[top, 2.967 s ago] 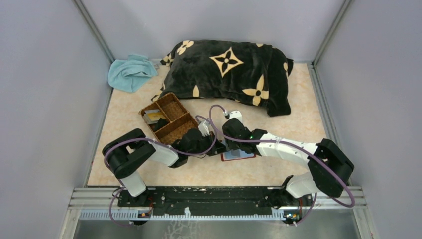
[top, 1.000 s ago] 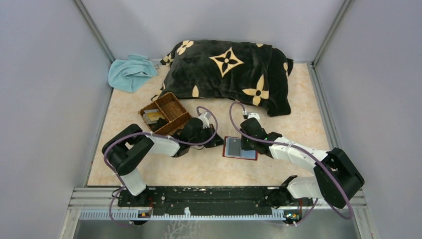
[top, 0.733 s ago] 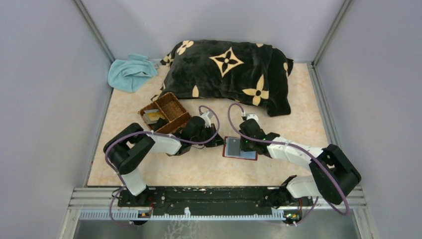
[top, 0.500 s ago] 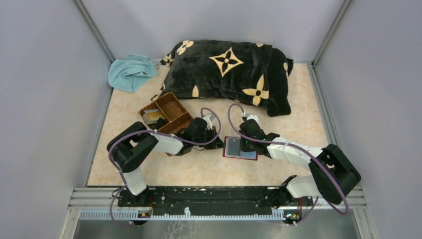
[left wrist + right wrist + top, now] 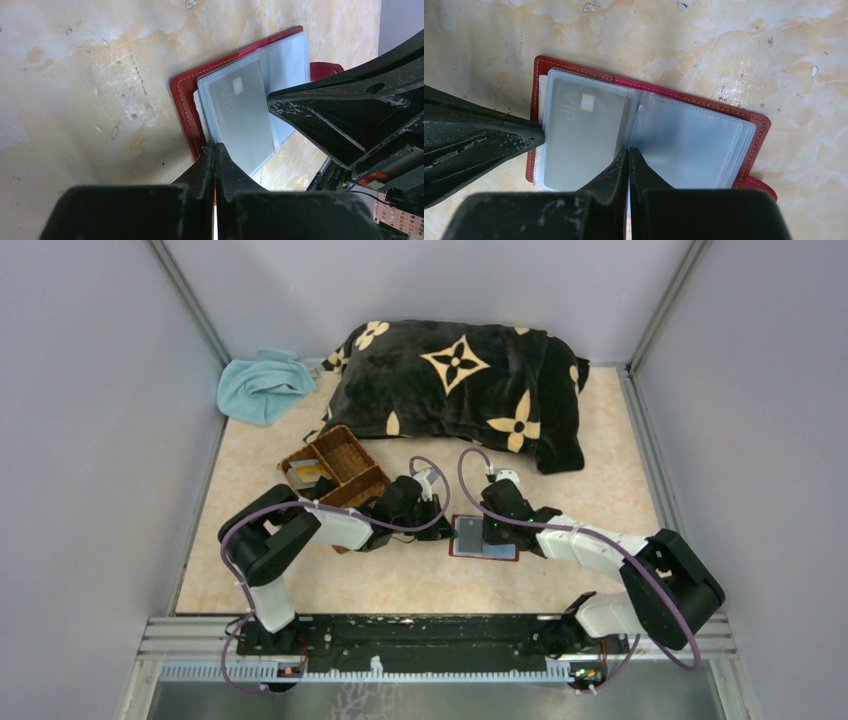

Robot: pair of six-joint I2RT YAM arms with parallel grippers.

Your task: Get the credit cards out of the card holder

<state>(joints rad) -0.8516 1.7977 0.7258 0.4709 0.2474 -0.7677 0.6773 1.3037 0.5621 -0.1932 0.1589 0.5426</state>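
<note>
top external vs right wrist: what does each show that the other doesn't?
Only top external: pillow, blue cloth, wicker basket. Only right wrist: the VIP print and chip on the card. Both: the open red card holder on the table, the right gripper closed on it, the left gripper at its edge.

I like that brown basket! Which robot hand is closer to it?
Left. In the top view, the left gripper is at the card holder's edge nearest the basket. The right gripper is farther away, over the holder's middle.
</note>
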